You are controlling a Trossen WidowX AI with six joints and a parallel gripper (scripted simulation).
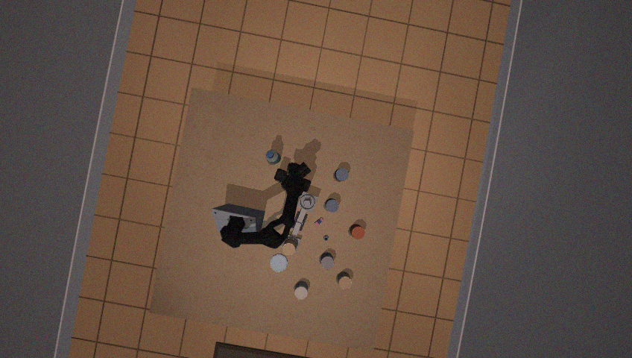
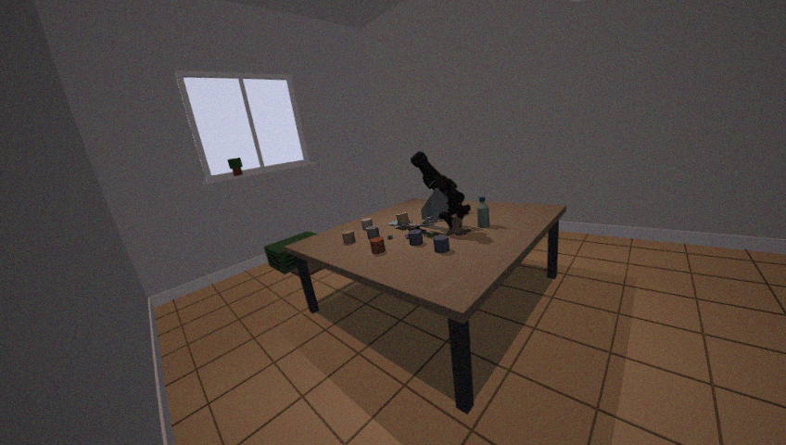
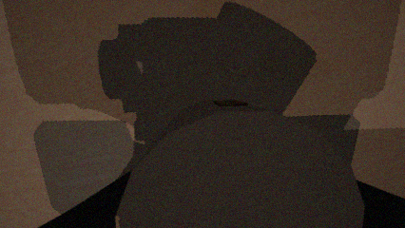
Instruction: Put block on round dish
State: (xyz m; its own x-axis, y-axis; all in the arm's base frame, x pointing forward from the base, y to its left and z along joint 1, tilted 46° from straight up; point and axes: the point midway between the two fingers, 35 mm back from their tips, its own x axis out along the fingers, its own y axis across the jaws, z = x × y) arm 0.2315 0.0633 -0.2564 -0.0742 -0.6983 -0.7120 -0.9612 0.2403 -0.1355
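My gripper [image 2: 454, 217] [image 3: 223, 172] is around a tan cup [image 2: 457, 223] [image 3: 238, 166], low at or just above the table between the bottle and the balance; contact with the table is hard to tell. Its fingers still bear on the cup's sides. From above, the arm hides this cup. The balance [image 1: 301, 217] has a small pale block [image 1: 306, 202] uncovered inside the ring of its upper end. The other cup [image 1: 288, 247] [image 2: 401, 219] stands on its lower end. The round dish [image 1: 278, 262] is pale and bare, just beyond that cup.
A bottle [image 1: 272, 156] [image 2: 483, 214] stands close to the gripper. Blue-grey cans [image 1: 341, 174] [image 1: 332, 205], an orange can [image 1: 358, 232] and several other cans stand right of and below the balance. A grey panel [image 1: 221, 218] stands by the arm's base.
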